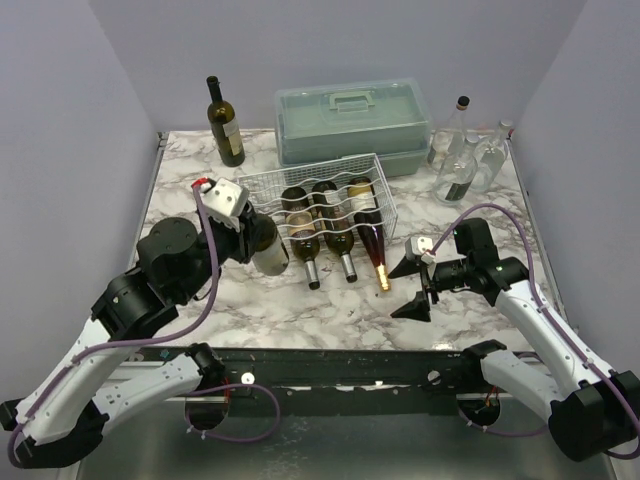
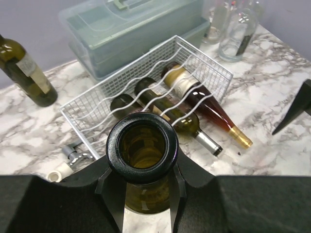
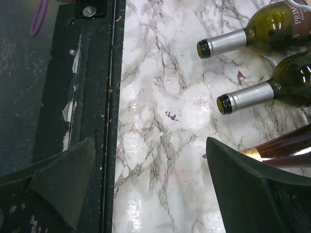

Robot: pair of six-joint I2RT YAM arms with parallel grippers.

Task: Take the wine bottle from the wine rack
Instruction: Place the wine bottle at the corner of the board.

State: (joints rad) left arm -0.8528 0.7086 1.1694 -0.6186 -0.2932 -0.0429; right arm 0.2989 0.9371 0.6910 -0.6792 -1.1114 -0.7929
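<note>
The white wire wine rack (image 1: 345, 182) stands mid-table and holds three lying bottles: two green ones (image 1: 302, 236) (image 1: 336, 232) and a reddish one (image 1: 373, 236). My left gripper (image 1: 243, 232) is at the rack's left front corner, shut on the neck of a dark green wine bottle (image 1: 267, 247). In the left wrist view the fingers (image 2: 112, 191) clamp the neck just under the open mouth of that bottle (image 2: 142, 145), which is outside the rack (image 2: 124, 85) over the marble. My right gripper (image 1: 417, 283) is open and empty right of the bottle necks, and it also shows in the right wrist view (image 3: 150, 179).
A grey-green plastic case (image 1: 350, 120) sits behind the rack. A dark bottle (image 1: 226, 125) stands at the back left, and clear glass bottles (image 1: 465, 155) stand at the back right. A black rail (image 1: 340, 365) runs along the table's near edge.
</note>
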